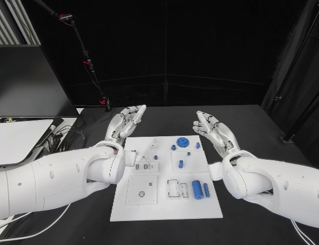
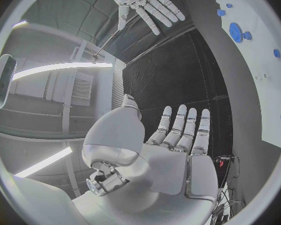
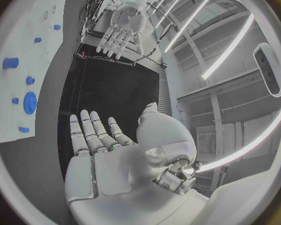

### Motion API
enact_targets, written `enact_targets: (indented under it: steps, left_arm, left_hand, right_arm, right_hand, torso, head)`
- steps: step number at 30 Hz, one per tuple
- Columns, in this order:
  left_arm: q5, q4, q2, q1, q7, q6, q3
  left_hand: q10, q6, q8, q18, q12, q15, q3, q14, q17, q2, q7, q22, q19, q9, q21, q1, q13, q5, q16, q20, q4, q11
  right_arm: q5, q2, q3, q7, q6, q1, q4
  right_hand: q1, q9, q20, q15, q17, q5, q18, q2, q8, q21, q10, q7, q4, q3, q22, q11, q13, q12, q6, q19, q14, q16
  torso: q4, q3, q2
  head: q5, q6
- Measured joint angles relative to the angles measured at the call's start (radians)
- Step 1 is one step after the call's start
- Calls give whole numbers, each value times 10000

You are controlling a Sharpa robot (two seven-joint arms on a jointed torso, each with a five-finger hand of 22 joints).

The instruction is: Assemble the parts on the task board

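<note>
Task board (image 1: 167, 204) left edge partly behind left robot hand (image 1: 127, 122); both robot hands empty, fingers spread.

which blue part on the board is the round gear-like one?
The blue disc near the far edge of the task board, between the two hands. It is wide, round and flat; the other blue parts are small pegs or long cylinders.

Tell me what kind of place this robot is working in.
Probably a robotics lab or recording studio: black curtains hang behind a black table, a stand holds a device aimed at it, and a white task board with blue parts lies between both open hands.
</note>
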Motion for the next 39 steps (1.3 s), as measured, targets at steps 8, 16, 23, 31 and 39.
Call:
enact_targets:
  steps: [8, 16, 23, 31, 39]
  left_arm:
    - [-108, -324, 176, 333, 201, 435, -428]
    - [-163, -220, 140, 366, 270, 682, -439]
    - [-186, -43, 25, 374, 291, 806, -441]
    - [-200, 157, -162, 374, 299, 937, -441]
    - [-207, 150, -280, 387, 303, 1114, -448]
  left_hand:
    - [63, 58, 122, -2, 113, 64, -29, 31, 16, 39, 4, 72, 125, 9, 120, 210, 8, 76, 147, 51, 55, 63]
    - [63, 58, 121, -2, 112, 64, -28, 31, 15, 39, 4, 86, 127, 9, 137, 210, 8, 76, 147, 53, 54, 63]
    - [675, 274, 254, 151, 403, 40, -1, 567, 31, 47, 7, 487, 1040, 7, 854, 308, 29, 213, 378, 75, 81, -13]
    - [774, 307, 254, 152, 402, -19, -1, 828, 31, 47, 40, 745, 1680, 6, 1356, 308, 12, 213, 378, 71, 81, -36]
    - [902, 307, 254, 238, 452, -40, 0, 968, 20, 100, 40, 756, 1752, 5, 1416, 360, 12, 253, 378, 72, 81, -63]
  right_arm:
    - [-1208, -34, -101, 223, 709, 8, 45]
    - [-1589, -152, -101, 276, 1036, 15, 66]
    - [-1755, -236, -94, 233, 1264, 21, 76]
    - [-2162, -452, -91, -47, 1590, 95, 128]
    - [-2443, -494, -87, -381, 1929, 560, -22]
  right_hand:
    - [23, 0, 11, -1, 0, 1, -1, 22, 20, 0, -1, 0, 9, -9, 2, -2, 0, 34, 0, 12, 0, 27]
    - [23, -1, 11, -1, -1, 1, 0, 22, 21, 0, -1, -36, 9, -9, 2, -2, 2, 100, 36, 12, 0, 26]
    - [146, -14, 72, 49, 41, 0, -1, 38, 20, 132, 53, -36, 9, -8, 77, 52, 10, 195, 36, 79, 319, 260]
    - [207, -101, 2, -175, -28, 0, 169, 23, 85, 1535, 263, -36, 9, -8, 828, 57, 9, 546, 36, 2237, 1943, 474]
    - [250, -115, -124, -589, -36, 32, 622, -20, 143, 2515, 799, 2, 11, 50, 1155, -78, -11, 795, -2, 4068, 4844, 393]
  torso:
    - [4, 0, 0]
    - [7, 3, 21]
    - [9, 7, 69]
    - [46, 39, 187]
    - [106, 100, 326]
  head:
    - [1, 0]
    - [132, -263]
    - [170, -236]
    - [191, -316]
    - [191, -417]
